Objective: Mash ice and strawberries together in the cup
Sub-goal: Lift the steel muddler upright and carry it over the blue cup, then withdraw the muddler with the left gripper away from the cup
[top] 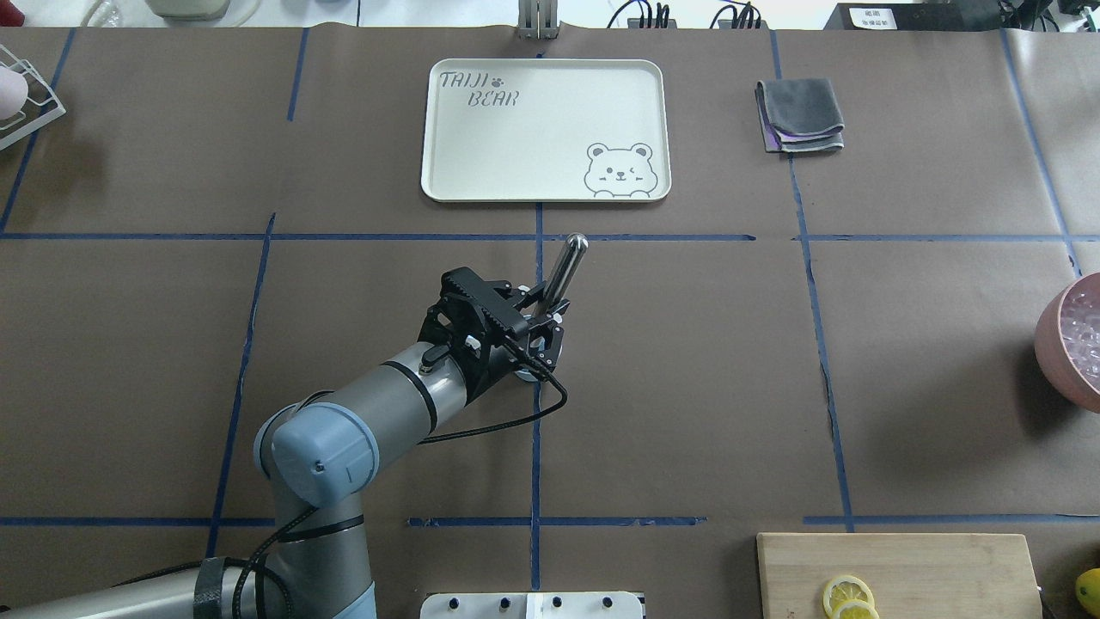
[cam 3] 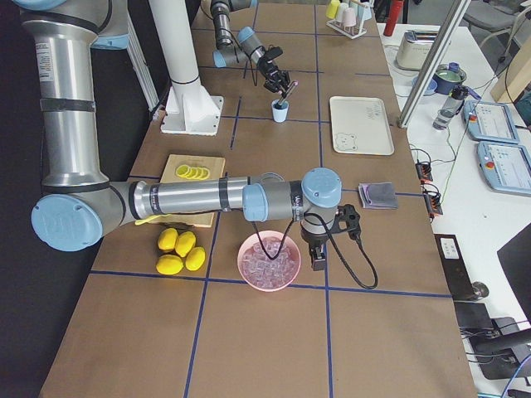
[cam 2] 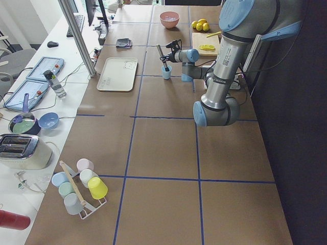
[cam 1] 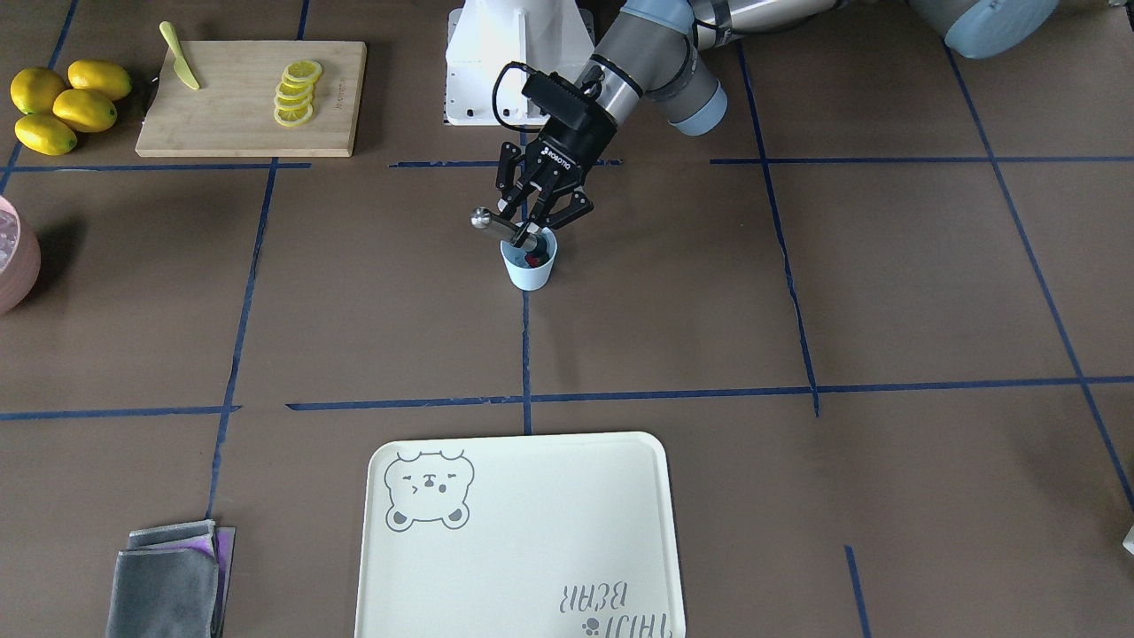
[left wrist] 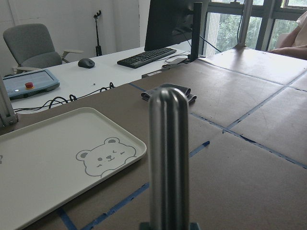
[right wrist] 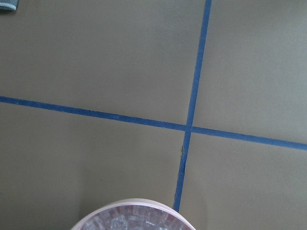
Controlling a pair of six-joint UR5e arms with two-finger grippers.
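The pale blue cup (cam 1: pixel 530 263) stands at the table's middle, with a red strawberry (cam 1: pixel 537 260) showing inside. I cannot make out ice in the cup. My left gripper (cam 1: pixel 530 232) hangs just over the rim, shut on a steel masher (cam 1: pixel 500 226) that slants down into the cup. The masher's rounded handle (left wrist: pixel 168 143) fills the left wrist view. Far off, my right gripper (cam 3: pixel 316 262) hangs beside a pink bowl (cam 3: pixel 249 274) full of ice (cam 3: pixel 270 264). The right gripper is open.
A cream bear tray (cam 1: pixel 523 532) lies on the operators' side of the cup, with a folded grey cloth (cam 1: pixel 168 580) beside it. Near the robot base are a wooden board (cam 1: pixel 230 115) with lemon slices (cam 1: pixel 297 93), a yellow knife (cam 1: pixel 180 66) and whole lemons (cam 1: pixel 66 105).
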